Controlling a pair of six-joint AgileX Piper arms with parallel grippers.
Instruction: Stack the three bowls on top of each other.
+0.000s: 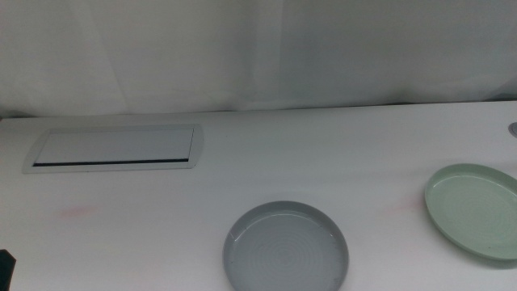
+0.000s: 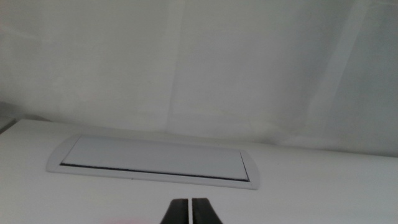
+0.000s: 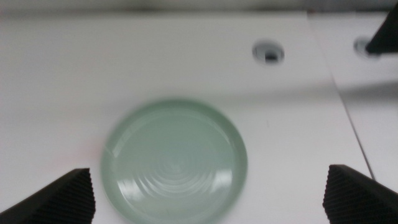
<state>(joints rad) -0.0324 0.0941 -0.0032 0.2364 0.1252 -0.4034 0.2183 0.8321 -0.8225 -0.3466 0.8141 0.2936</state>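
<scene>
Near the table's front edge in the middle view lies a grey-blue bowl (image 1: 286, 247), upright and bare. A pale mint green bowl (image 1: 475, 210) rests at the far right, partly cut off by the picture edge. In the right wrist view the green bowl (image 3: 174, 160) lies below and between the wide-apart jaws of my right gripper (image 3: 208, 174), which is open, above the bowl and not touching it. My left gripper (image 2: 191, 211) is shut on nothing and is held well above the table's left side; only a dark corner of it (image 1: 6, 265) shows in the middle view.
A flat white panel with a dark slot (image 1: 113, 148) is set into the table at the back left, ahead of the left gripper (image 2: 155, 160). A round hole (image 3: 269, 51) lies beyond the green bowl. A white curtain backs the table.
</scene>
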